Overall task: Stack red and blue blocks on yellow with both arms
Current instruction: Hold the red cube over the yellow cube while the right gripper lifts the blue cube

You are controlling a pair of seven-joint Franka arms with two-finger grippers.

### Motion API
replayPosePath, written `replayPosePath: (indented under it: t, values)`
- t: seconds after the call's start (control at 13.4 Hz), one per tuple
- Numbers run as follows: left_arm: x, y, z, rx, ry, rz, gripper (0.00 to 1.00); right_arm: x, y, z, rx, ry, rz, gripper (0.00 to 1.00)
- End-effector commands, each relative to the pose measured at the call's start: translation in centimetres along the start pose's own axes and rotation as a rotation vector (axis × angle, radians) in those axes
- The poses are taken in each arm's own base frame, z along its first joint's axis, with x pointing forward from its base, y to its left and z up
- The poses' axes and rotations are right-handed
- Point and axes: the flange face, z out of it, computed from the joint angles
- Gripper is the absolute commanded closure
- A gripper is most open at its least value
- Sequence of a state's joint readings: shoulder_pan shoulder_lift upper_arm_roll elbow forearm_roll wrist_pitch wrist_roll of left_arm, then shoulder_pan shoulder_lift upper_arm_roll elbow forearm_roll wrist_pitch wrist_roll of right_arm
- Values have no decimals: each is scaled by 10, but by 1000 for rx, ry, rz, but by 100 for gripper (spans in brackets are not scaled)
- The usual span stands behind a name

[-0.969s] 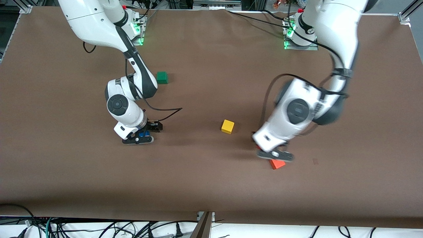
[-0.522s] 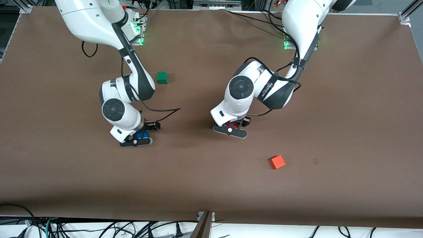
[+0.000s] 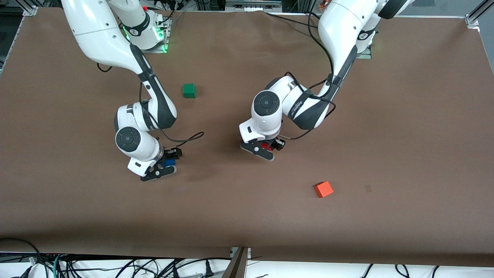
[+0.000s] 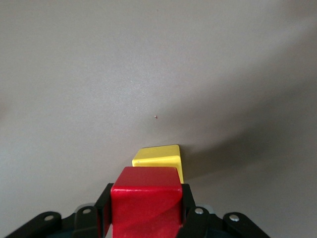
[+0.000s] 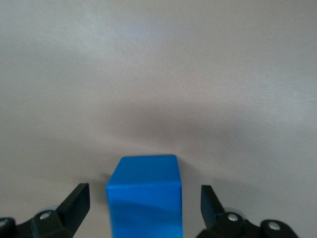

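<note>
My left gripper is shut on the deep red cube over the middle of the table. In the left wrist view the red cube fills the gap between the black fingers, and the yellow cube shows just under and past it. I cannot tell whether the two cubes touch. The yellow cube is hidden in the front view. My right gripper is open around the bright blue cube, toward the right arm's end. In the right wrist view the blue cube sits on the table, clear of both fingers.
A green cube lies farther from the front camera, between the two arms. An orange-red cube lies nearer to the front camera, toward the left arm's end. The brown table stretches wide around them.
My left arm swung with the red cube from beside the orange-red cube to over the yellow cube, now covering it. My right gripper shifted slightly toward the front camera around the blue cube.
</note>
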State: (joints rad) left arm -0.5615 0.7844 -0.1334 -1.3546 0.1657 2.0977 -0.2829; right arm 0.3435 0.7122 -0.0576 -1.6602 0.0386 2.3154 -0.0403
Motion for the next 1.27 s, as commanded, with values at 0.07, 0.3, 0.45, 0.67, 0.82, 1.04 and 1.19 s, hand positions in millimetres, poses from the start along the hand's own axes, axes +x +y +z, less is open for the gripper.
replayPosePath:
  t: [0.07,0.3,0.45,0.67,0.82,1.04,1.19]
  values:
    - [3,-2,-1,23,16,44,100,3,9,-7,21,9,2,38]
    - [4,-5,-1,18,17,28,100,3,9,-13,27,-2,1,66]
    - [4,-6,-3,-21,10,-1,100,7,5,-28,55,-20,17,77]
    - [4,-6,-5,-55,4,-23,100,25,-5,-78,90,-48,14,76]
    - [6,-4,-4,-80,21,-34,100,32,-10,-95,89,-27,5,76]
    - [7,-4,-2,-85,34,-35,100,33,-9,-98,91,-27,5,76]
    - [7,-5,-2,-85,34,-34,100,33,-17,-98,92,-28,1,76]
